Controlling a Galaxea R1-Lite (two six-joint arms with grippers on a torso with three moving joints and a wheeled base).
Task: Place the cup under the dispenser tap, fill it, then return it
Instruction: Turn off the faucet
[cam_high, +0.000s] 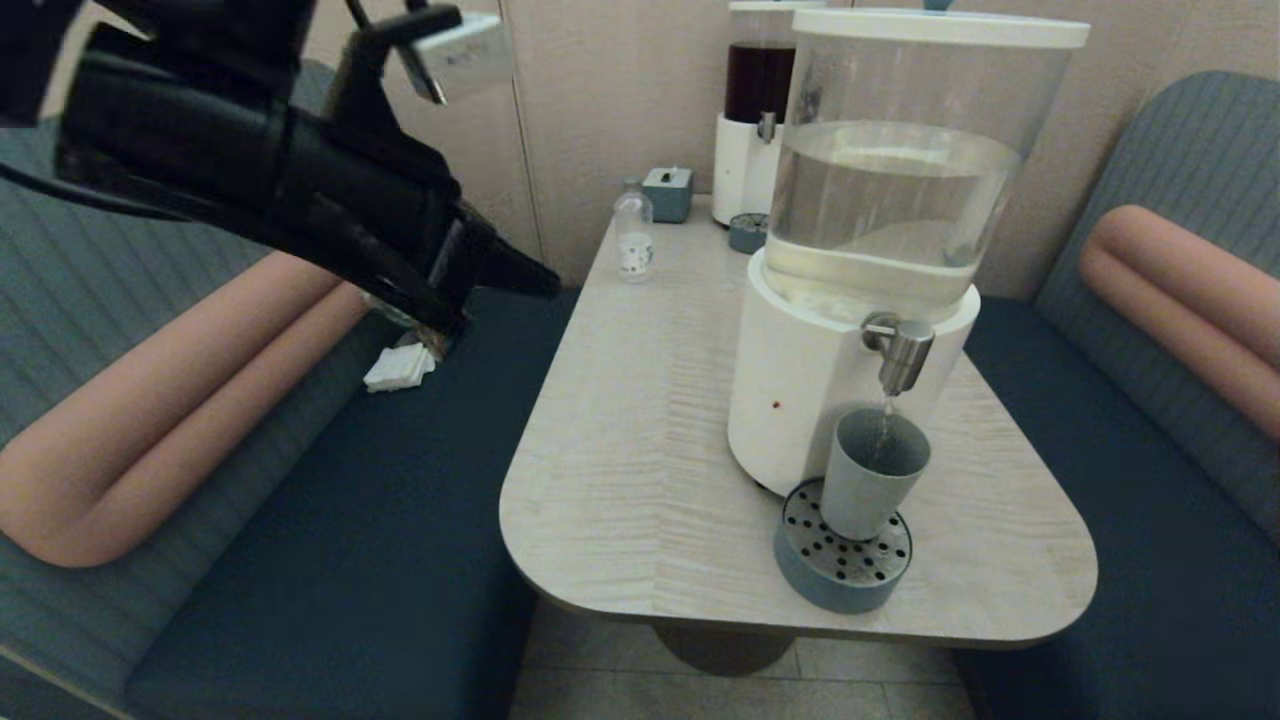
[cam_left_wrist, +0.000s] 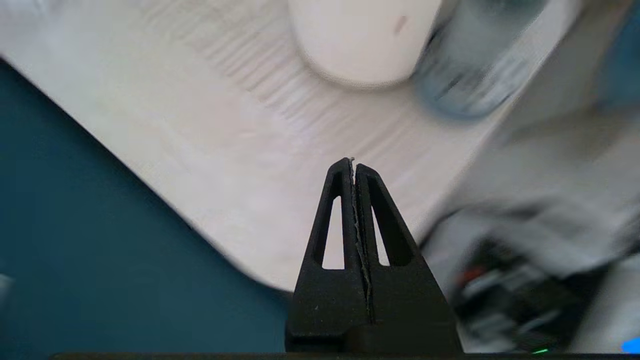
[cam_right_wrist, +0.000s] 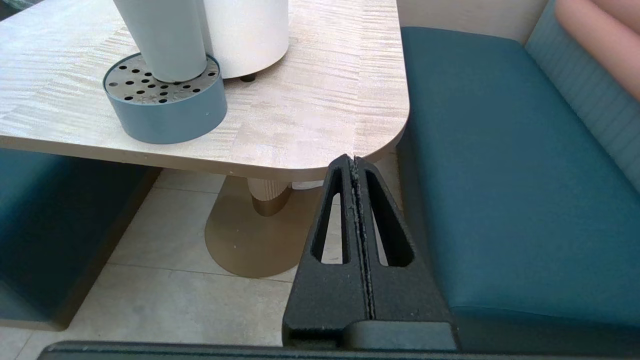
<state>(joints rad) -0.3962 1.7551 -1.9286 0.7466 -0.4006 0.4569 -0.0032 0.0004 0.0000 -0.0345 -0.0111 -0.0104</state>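
Left claw (cam_left_wrist: 354, 165) closed, cup (cam_high: 872, 470) under tap (cam_high: 902, 352)

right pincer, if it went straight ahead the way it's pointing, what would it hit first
Probably the near rounded corner of the table: the shut right pincer points at that edge from above the tabletop's height. Depth is unclear, so it might slip just over it.

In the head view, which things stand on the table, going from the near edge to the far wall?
Drip tray with the cup → dispenser tap → small clear bottle → small blue-grey box.
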